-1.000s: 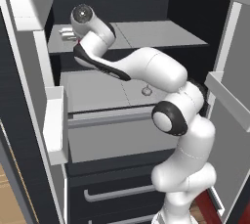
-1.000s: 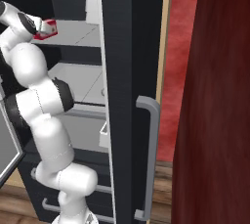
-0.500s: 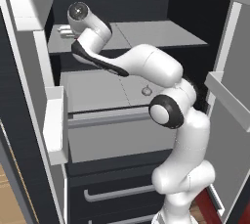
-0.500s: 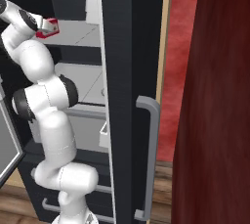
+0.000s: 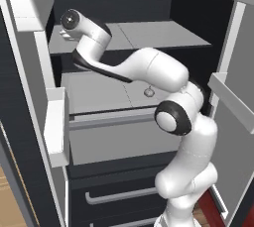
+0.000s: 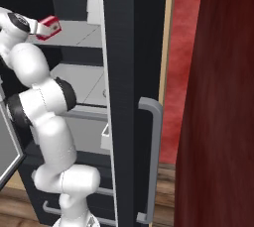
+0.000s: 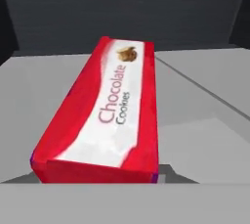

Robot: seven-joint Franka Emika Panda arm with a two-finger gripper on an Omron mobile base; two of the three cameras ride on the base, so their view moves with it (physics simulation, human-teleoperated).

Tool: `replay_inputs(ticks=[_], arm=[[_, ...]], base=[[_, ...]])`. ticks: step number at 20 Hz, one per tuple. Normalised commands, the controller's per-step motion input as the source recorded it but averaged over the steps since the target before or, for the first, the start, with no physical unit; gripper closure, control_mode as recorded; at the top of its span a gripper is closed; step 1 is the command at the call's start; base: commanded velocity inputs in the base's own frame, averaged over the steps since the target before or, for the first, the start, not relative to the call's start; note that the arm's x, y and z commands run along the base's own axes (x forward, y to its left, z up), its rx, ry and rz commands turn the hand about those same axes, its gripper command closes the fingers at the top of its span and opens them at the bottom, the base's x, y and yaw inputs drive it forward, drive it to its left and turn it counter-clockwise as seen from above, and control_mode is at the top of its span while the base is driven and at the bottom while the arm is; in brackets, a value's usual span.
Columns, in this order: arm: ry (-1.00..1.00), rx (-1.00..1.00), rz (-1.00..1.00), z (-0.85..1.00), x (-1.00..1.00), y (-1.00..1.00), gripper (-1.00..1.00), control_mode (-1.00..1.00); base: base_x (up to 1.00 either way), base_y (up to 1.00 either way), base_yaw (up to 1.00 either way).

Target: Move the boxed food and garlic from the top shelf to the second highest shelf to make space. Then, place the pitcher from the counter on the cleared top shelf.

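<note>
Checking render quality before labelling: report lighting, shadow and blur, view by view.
Left base view: fridge interior dark, top shelf evenly lit, edges crisp. Right base view: boxed food small, sharp enough. Hand view: its lettering slightly soft, faint shadow underneath, no glare.

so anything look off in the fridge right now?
Nothing spilled or damaged. The boxed food is tilted off level in the right base view, apparently raised off the top shelf at the arm's end. The garlic sits upright on the second shelf.
</note>
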Motion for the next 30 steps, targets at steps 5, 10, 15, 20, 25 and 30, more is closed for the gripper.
replay_inputs(ticks=[5,10,15,20,25,30], arm=[[-0.18,0.00,-0.11,-0.03,-0.69,-0.74,1.00,-1.00],[-0.05,0.08,-0.02,0.19,-0.93,-0.82,1.00,-1.00],[0.00,0.11,0.00,0.35,-1.00,-0.65,1.00,-1.00],[0.14,0.03,0.03,0.06,-1.00,-0.40,1.00,-1.00],[0.33,0.00,0.09,-0.45,-1.00,-0.19,1.00,-1.00],[0.38,-0.03,0.18,-0.52,-0.99,-0.10,1.00,-1.00]], base=[[0.00,0.00,0.00],[0.00,0.00,0.00],[0.00,0.00,0.00],[0.00,0.00,0.00],[0.00,0.00,0.00],[0.00,0.00,0.00]])
